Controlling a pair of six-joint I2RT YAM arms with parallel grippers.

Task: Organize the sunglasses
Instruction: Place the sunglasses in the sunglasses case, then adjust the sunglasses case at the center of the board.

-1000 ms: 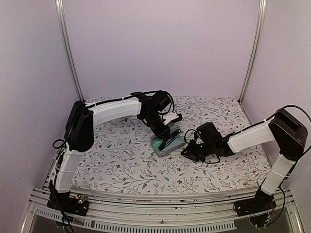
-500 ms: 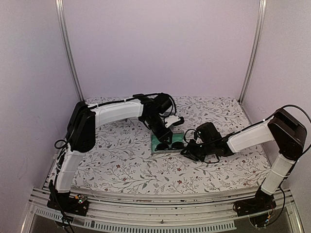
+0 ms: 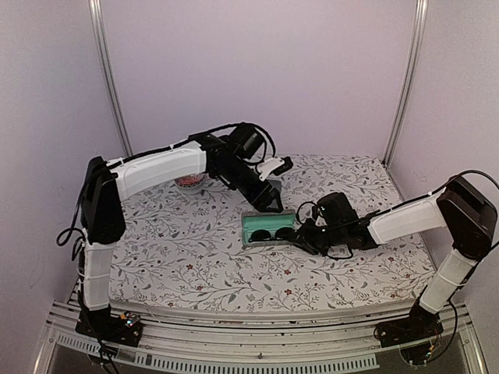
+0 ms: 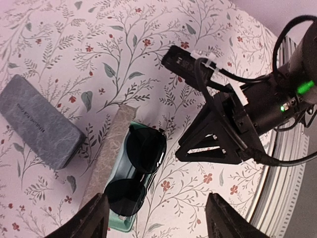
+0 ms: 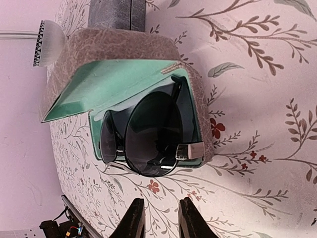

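Sunglasses lie folded in the open teal-lined case on the bench, and one lens seems to ride over the rim. Risk: shutting the lid now could pinch that lens or skid the case. My right fingers, narrowly parted and empty, sit just short of the case's end. My left fingers, spread wide and empty, hang above it.

Dark sunglasses lie folded in the open teal-lined case.

Top camera overlooks the table; wrist cameras closely share the sunglasses.
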